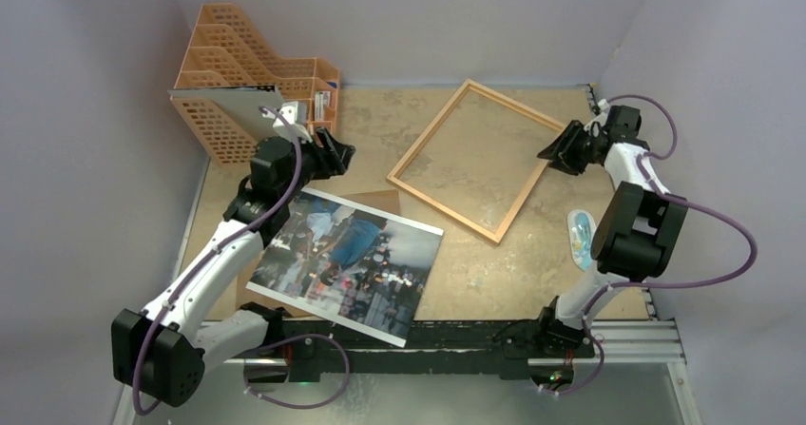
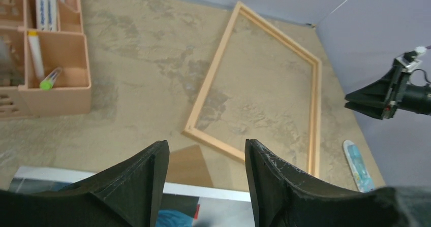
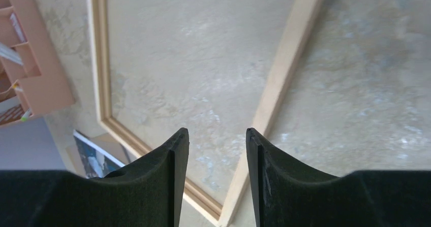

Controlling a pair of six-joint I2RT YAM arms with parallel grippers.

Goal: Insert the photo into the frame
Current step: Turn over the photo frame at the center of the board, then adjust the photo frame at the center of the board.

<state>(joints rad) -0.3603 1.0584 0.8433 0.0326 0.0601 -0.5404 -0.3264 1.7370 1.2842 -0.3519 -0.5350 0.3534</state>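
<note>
At ten o'clock on the mottled tan table (image 1: pixel 380 121) stands an orange plastic file rack (image 1: pixel 257 92) with lattice walls. Just at its four o'clock hangs the left gripper (image 1: pixel 340 155), fingers apart and empty, over the far edge of the photo (image 1: pixel 347 263). The photo is a large glossy print with a thin white border, lying flat at seven o'clock of the frame (image 1: pixel 443 208) and skewed to it. A brown board (image 2: pixel 188 166) peeks out from under its far edge. The sheet is thin and slick, so a pinch at the edge may slip off, crease it, or drag the board along. The frame is a thin rectangle of pale wood, lying flat near the table's middle, apart from the photo. It looks light, so a nudge would likely slide or turn it and spoil the alignment. The right gripper (image 1: pixel 553 151) hovers at its three o'clock corner, fingers apart with nothing between them, close enough to bump the wood. A small blue-patterned oblong piece (image 1: pixel 582 238) lies at the frame's four o'clock.
</note>
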